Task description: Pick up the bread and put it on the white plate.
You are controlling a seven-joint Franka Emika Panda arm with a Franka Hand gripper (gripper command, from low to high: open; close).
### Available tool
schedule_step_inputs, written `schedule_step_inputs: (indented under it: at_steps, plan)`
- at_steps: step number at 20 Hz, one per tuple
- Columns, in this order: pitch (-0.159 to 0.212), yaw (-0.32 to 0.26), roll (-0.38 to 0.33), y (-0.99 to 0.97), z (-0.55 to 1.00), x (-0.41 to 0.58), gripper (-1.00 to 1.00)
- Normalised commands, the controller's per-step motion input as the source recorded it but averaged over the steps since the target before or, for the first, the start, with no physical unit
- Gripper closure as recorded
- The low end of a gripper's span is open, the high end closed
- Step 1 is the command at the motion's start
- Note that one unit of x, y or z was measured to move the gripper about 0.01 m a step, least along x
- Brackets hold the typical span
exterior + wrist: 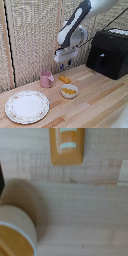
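Note:
The bread [64,79] is a small golden-orange oblong chunk lying on the wooden table between the pink cup and the small bowl. In the wrist view the bread [66,145] shows close up, with pale marks on its top. My hand [67,65] hangs a short way above the bread with its blue-tipped fingers apart and nothing between them. Only a bit of one finger shows in the wrist view, at the left edge. The white plate [27,106], large with a floral rim, lies near the table's front at the exterior view's left, with nothing on it.
A pink cup [46,79] stands just beside the bread toward the exterior view's left. A small white bowl [69,91] of yellow-orange food sits in front of the bread; the bowl [15,233] also shows in the wrist view. A black appliance [107,52] stands at the back right.

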Motion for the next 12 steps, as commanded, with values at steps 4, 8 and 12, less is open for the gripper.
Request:
schedule_step_inputs:
  at_steps: [4, 8, 12]
  plan:
    - [0.052, 0.000, 0.000, -0.17, -0.31, 0.441, -1.00]
    - [0.049, 0.000, -0.002, -0.11, -0.24, 0.342, -1.00]
    - [0.095, -0.002, -0.008, -0.06, -0.15, -0.021, -1.00]
